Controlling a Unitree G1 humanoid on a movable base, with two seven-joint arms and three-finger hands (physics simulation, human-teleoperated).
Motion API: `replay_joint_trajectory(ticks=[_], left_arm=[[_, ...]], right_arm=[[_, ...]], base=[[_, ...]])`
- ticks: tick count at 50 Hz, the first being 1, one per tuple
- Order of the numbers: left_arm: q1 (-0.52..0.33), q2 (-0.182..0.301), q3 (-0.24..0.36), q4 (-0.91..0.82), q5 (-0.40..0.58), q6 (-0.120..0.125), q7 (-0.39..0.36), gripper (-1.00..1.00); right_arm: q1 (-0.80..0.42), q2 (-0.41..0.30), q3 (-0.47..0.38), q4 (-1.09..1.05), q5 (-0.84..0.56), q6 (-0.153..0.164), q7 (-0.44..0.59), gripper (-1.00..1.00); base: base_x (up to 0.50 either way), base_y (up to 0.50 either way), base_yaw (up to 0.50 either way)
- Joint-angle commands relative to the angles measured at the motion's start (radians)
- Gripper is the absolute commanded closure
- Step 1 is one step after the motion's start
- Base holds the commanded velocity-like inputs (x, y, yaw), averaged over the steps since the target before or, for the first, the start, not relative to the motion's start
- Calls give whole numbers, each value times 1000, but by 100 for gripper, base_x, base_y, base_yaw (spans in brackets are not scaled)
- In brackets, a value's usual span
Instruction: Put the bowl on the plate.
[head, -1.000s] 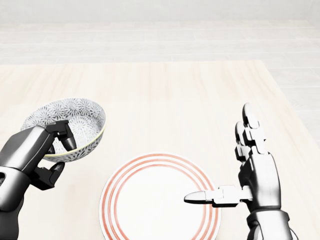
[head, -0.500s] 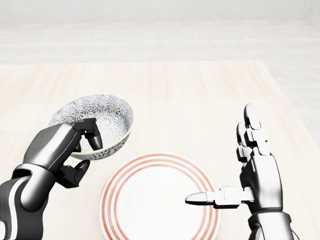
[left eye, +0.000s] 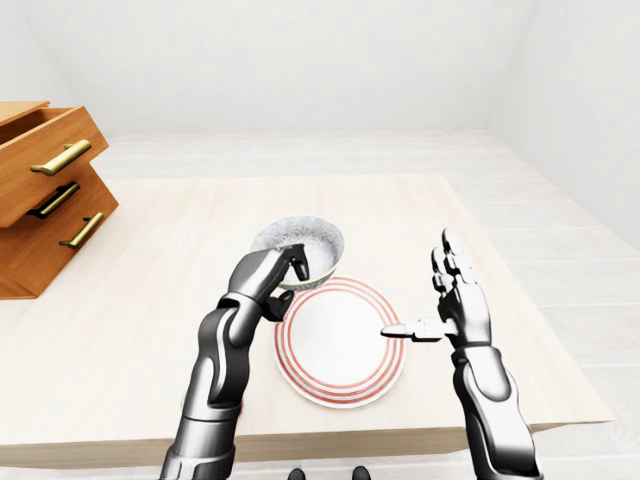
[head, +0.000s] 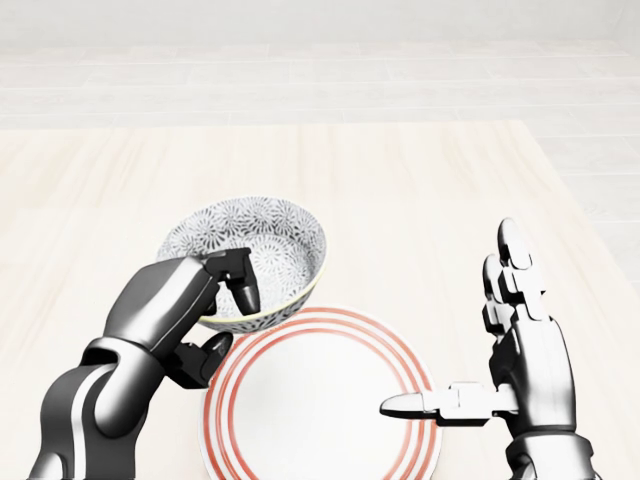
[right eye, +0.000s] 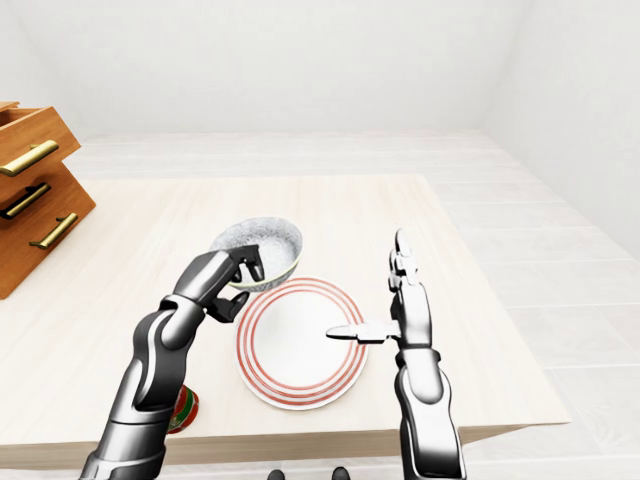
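Left hand (head: 190, 305) was closed on the rim of the patterned bowl (head: 270, 235), which was held tilted at the upper-left edge of the red-ringed plate (head: 310, 400) on the worktop (head: 400, 180), while the right hand (head: 520, 350) was held open, thumb stretched over the plate's right rim.

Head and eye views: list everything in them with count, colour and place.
bowl: one, grey-and-white patterned, at the plate's upper-left edge, head view.
plate: one, white with red rings, on the table, low centre.
table: one, pale wood, middle of every view.
drawer unit: one, brown with brass handles, left edge, left-eye view.
small object: one, red and green, near the table's bottom edge, right-eye view, partly hidden.
left hand: one, grey metal, shut on the bowl's rim.
right hand: one, grey metal, open, thumb over the plate.
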Motion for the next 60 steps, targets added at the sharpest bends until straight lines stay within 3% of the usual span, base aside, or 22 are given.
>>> replay_joint_trajectory(ticks=[1, 9, 19, 26, 60], left_arm=[[25, -45, -44, -46, 26, -10, 4, 100], [52, -65, -73, -80, 26, -21, 4, 100], [113, -90, -120, -138, 48, -12, -13, 100], [136, -90, -140, -121, 49, -35, 3, 100], [207, -91, -186, -93, 58, -60, 42, 100]], right_arm=[[28, 0, -17, -18, 1, 0, 6, -100], [37, 2, -25, -22, -1, 0, 10, -100], [27, 0, -31, -30, -1, 0, 16, -100], [36, 1, -38, -28, 1, 0, 20, -100], [83, 11, -53, -22, 3, 0, 33, -100]], base=[[0, 0, 0], [0, 0, 0], [0, 0, 0], [0, 0, 0], [0, 0, 0]])
